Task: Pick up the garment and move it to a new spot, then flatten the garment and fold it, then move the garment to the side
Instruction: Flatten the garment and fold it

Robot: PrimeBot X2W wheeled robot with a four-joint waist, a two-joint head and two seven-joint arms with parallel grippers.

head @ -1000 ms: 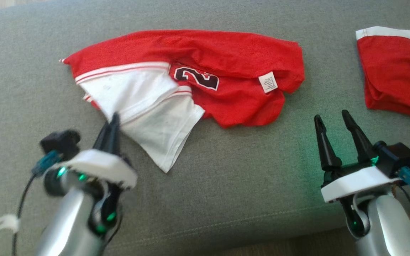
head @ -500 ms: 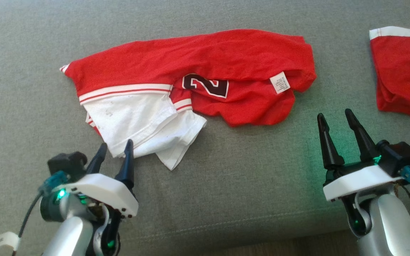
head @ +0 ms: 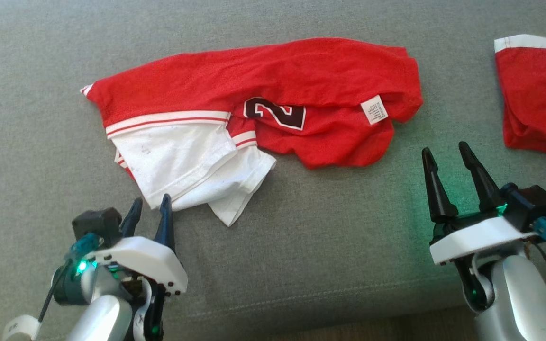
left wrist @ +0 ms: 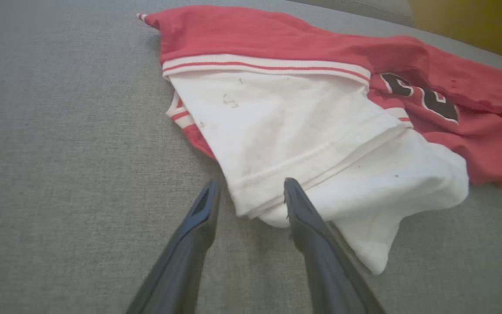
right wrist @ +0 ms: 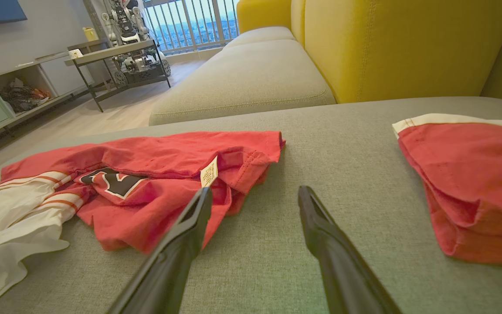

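Since a second ago left gripper (head: 151,200) has let go of the white sleeve (head: 178,156) and backed off; jaws now moderately apart, empty, tips at the sleeve's near hem, contact unclear. Garment (head: 263,80), a red jersey with a dark numeral (head: 275,113), lies crumpled mid-cushion on grey sofa (head: 301,260), white part toward robot's left, care label (head: 374,109) at its right end. Right gripper (head: 445,148) spread wide, empty, near the garment's right edge, apart from it. Second red garment (head: 538,104) at far right.
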